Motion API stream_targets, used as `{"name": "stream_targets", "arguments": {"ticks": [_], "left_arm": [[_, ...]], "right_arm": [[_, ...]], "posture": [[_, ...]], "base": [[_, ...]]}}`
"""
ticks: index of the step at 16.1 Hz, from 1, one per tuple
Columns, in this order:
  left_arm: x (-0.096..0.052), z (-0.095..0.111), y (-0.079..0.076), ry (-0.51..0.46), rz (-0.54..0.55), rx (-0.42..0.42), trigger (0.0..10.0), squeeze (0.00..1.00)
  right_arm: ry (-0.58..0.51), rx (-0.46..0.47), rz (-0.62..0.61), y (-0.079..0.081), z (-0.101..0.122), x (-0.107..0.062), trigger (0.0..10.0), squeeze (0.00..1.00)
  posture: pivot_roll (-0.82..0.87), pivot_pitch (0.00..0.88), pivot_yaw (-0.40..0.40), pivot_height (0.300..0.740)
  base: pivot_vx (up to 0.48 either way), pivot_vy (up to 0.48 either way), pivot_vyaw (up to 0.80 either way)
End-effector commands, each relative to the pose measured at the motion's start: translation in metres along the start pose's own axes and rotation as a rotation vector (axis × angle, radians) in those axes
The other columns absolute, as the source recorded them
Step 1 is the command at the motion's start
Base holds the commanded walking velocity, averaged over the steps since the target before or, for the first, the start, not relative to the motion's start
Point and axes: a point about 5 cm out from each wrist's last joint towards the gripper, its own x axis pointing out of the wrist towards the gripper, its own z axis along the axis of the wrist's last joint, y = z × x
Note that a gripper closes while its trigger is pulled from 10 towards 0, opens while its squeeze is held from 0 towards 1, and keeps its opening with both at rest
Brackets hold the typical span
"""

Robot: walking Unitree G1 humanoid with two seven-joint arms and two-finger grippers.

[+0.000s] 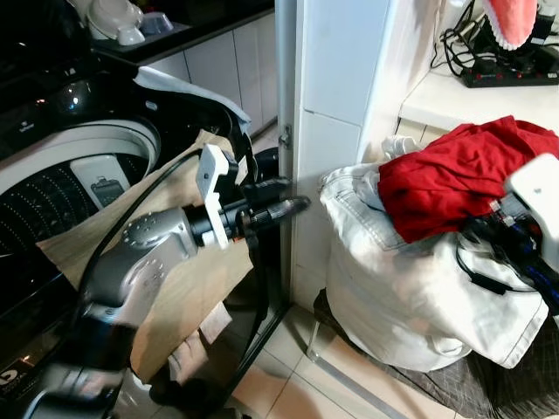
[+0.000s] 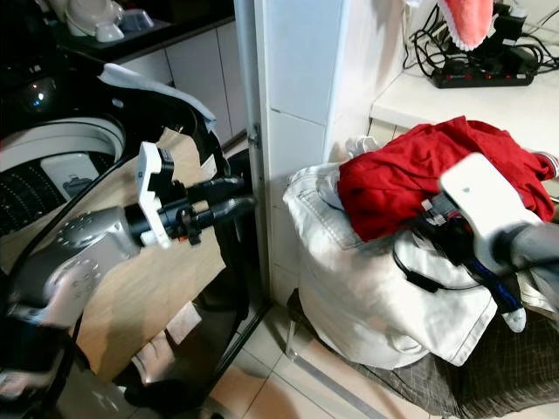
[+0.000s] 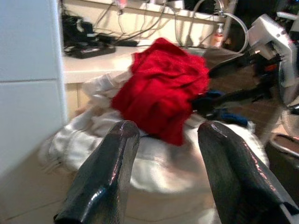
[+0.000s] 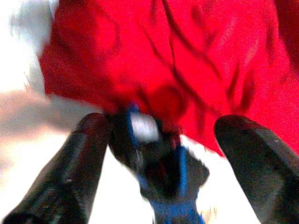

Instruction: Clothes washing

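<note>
Red cloth [image 1: 454, 179] lies heaped on top of a white laundry bag [image 1: 410, 288] on a dark-covered seat beside the white counter [image 1: 454, 105]. The right hand [image 4: 161, 154] hovers open just beside the cloth. The left hand [image 1: 293, 205] is open in the air, near the washing machine [image 1: 79, 166].

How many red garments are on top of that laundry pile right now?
1. A red garment lies crumpled on top of the white laundry pile, beside the right end effector. More clothes may be hidden underneath.
</note>
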Motion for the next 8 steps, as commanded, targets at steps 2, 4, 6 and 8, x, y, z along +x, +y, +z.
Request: {"name": "stream_targets", "arguments": {"ticks": [2, 4, 6, 8], "left_arm": [[0.002, 0.000, -0.007, 0.041, 0.011, -0.019, 10.0, 0.00], [0.007, 0.002, -0.010, 0.044, 0.010, -0.030, 10.0, 0.00], [0.010, 0.002, -0.013, 0.046, 0.009, -0.035, 10.0, 0.00], [0.014, 0.002, -0.019, 0.043, -0.014, -0.039, 10.0, 0.00]], "right_arm": [[0.013, 0.013, 0.011, -0.003, 0.000, -0.008, 10.0, 1.00], [0.026, 0.065, 0.010, 0.001, -0.014, 0.001, 10.0, 1.00], [0.010, 0.086, -0.029, -0.001, -0.025, 0.016, 10.0, 0.02], [0.020, 0.090, -0.033, 0.001, -0.036, 0.031, 10.0, 0.00]], "posture": [[-0.11, 0.000, 0.075, 0.740], [-0.12, 0.000, 0.084, 0.740], [-0.12, 0.000, 0.091, 0.740], [-0.12, 0.000, 0.087, 0.740]], "base": [[0.000, 0.000, 0.00], [0.000, 0.000, 0.00], [0.000, 0.000, 0.00], [0.000, 0.000, 0.00]]}}
